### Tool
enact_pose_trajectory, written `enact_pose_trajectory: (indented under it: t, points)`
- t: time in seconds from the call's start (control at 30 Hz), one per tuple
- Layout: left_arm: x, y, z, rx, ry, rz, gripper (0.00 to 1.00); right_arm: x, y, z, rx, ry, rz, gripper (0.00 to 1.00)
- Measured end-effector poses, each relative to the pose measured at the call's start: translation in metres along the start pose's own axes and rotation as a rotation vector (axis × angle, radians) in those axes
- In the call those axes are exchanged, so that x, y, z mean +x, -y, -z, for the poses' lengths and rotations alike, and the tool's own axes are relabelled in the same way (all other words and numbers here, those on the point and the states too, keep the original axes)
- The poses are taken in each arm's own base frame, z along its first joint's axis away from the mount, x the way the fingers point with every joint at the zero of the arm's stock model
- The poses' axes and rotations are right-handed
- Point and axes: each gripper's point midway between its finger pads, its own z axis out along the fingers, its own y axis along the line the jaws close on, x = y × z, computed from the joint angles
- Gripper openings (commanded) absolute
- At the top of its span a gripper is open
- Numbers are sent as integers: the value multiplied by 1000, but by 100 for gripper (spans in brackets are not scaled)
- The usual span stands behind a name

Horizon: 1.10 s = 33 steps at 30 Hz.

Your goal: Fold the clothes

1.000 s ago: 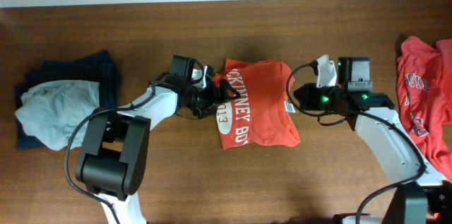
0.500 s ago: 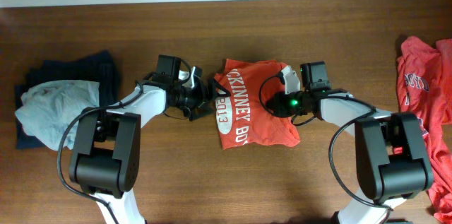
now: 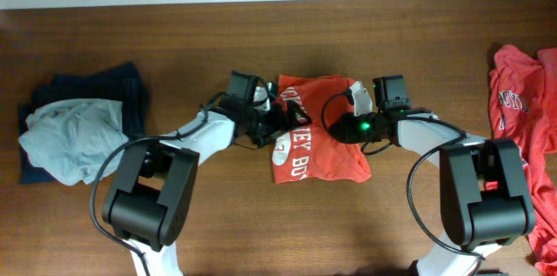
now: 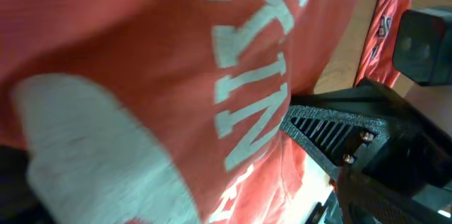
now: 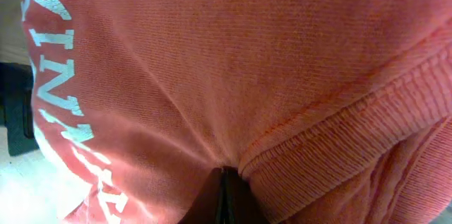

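T-shirt (image 3: 318, 145), orange-red, lies part-folded mid table (image 3: 261, 224) btwn arms, left gripper (image 3: 278, 121) gaping wide at its left edge, right gripper (image 3: 337, 128) shut empty, resting on cloth nr ribbed hem; soft, light, limp, so prob. best gripped at hems/corners.
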Motion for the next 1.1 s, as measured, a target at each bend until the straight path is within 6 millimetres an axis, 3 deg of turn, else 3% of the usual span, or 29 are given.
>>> enact_pose_trajectory:
  t: [0.03,0.07,0.13,0.37,0.53,0.63,0.7,0.77,0.8,0.9,1.0,1.1]
  points:
    - [2,4,-5,-7,5,-2,91,0,0,0,0,-1,0,4]
    - [2,5,-6,-10,10,2,77,0,0,0,0,-2,-1,4]
    - [0,5,-9,-22,31,4,60,0,0,0,0,-2,-1,4]
    - [-4,-5,-25,-47,79,-14,2,1,0,0,0,-3,-2,4]
    - [-3,-9,-23,-54,69,-41,1,8,1,5,0,-41,-38,4]
    - [2,-15,-9,-88,47,-41,1,15,3,24,10,-68,-80,4]
    - [-1,-21,13,-133,69,-30,1,8,3,48,23,-36,-94,4]
    - [-13,-18,55,-187,157,-33,1,-17,-7,90,38,73,-66,4]
    - [-17,-14,67,-193,189,-41,1,-22,-10,98,40,96,-56,5]
    - [-39,18,135,-200,393,-105,0,-54,-47,157,41,271,55,6]
    - [-50,40,193,-186,562,-134,1,-60,-70,184,35,346,117,6]
    - [-71,38,244,-185,721,-111,1,-56,-72,188,34,344,109,6]
